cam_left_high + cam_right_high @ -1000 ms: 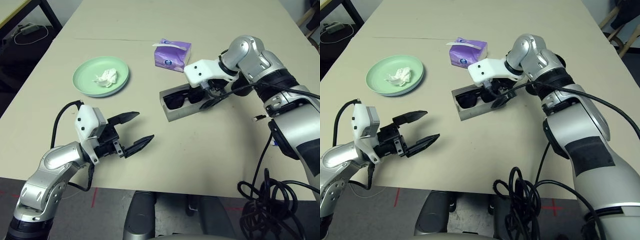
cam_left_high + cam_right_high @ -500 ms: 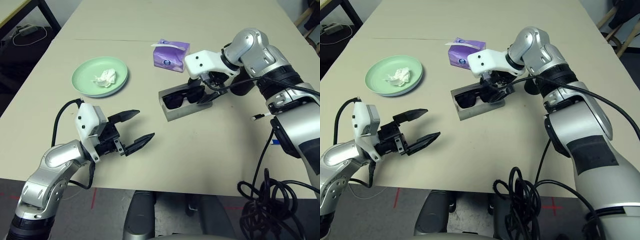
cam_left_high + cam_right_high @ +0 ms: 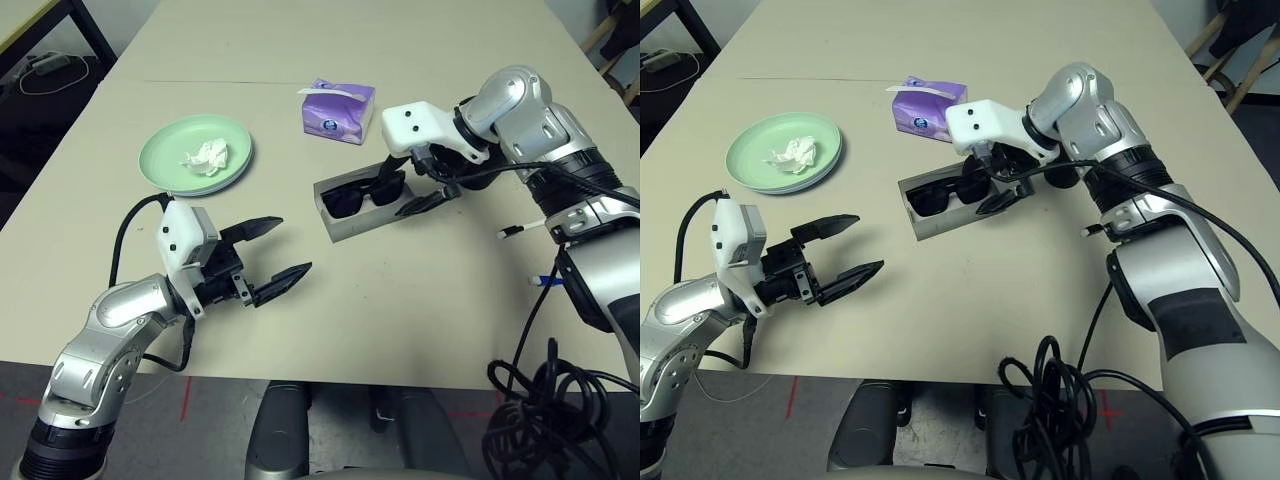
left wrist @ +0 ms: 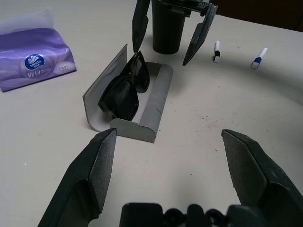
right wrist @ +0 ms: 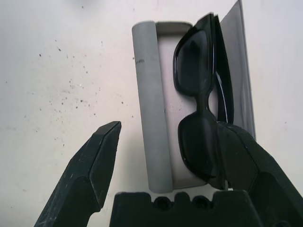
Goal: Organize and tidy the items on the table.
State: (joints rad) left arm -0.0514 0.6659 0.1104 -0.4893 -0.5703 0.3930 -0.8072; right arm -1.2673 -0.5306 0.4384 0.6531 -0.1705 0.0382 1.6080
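Your table (image 3: 370,310), read from left to right. Item: the green plate (image 3: 165,155), stacked on the blue plate (image 3: 222,187), whose rim peeks out beneath it, toward the far left of the table. Item: the tissue (image 3: 208,156), white and crumpled, lying on the green plate. Your left gripper (image 3: 296,243): on the robot's side of the plates, low over the table, fingers spread wide with nothing between them. Item: the tissue box (image 3: 338,113), purple, beyond the case and to the right of the plates, a white tissue along its top. Item: the case (image 3: 368,219), grey, lying open near the middle of the table, set at a slant. Item: the sunglasses (image 3: 345,201), black, arms folded, resting inside the case. Your right gripper (image 5: 171,124): above the case, fingers spread apart, one overlapping the sunglasses in your right wrist view, the other outside the case; you cannot tell whether the first touches them. Item: the cup (image 4: 168,28), black, upright on the table just beside the right gripper. Items, two: the black-tipped pen (image 3: 520,229) and the blue-marked pen (image 3: 546,281), both white, apart from each other near your right forearm. Item: the cable (image 3: 545,410), black, bunched in loops at the near right.
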